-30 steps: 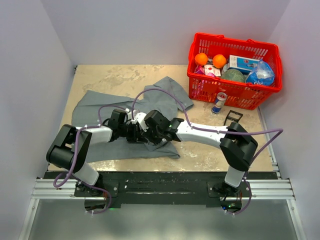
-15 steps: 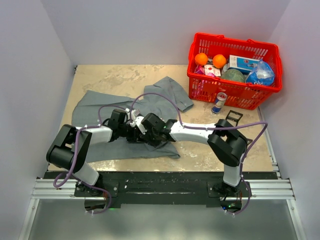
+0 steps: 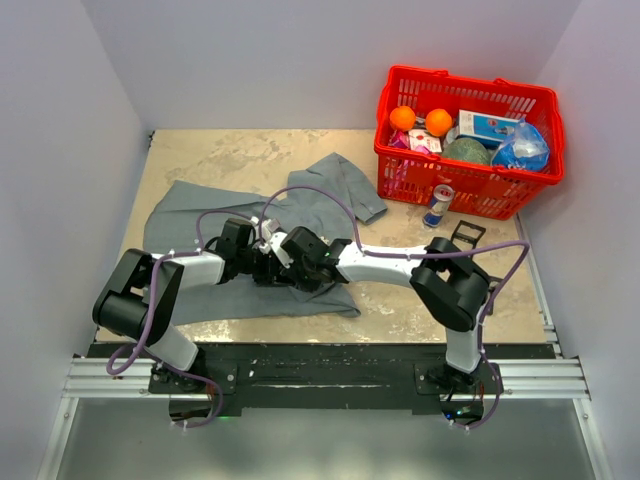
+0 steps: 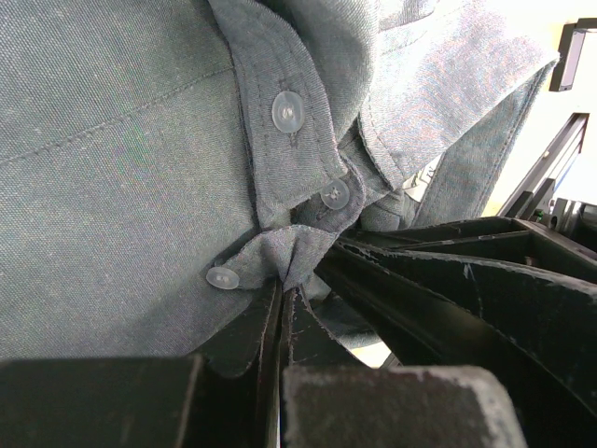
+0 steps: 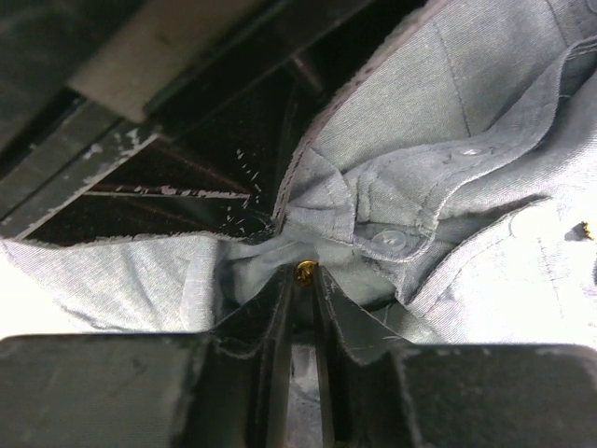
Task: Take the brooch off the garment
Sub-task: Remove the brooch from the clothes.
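Where the thin grey woven garment (image 3: 190, 215) lies rumpled over the left half of the counter (image 3: 200, 150), its placket of small round white buttons (image 4: 287, 111) bunches up towards the front edge. The left gripper (image 4: 282, 289), pressed together, pinches a cloth fold there. Just opposite, the right gripper (image 5: 300, 280) nips a tiny gold brooch (image 5: 303, 272) at its tips.

Left gripper (image 4: 283, 297) has its fingers (image 4: 244, 331) pressed tight together, pinching a little fold of the grey garment (image 4: 121, 168) right at the button strip (image 4: 266, 149). Three white buttons (image 4: 288, 111) show along it, the lowest just beside the pinch.
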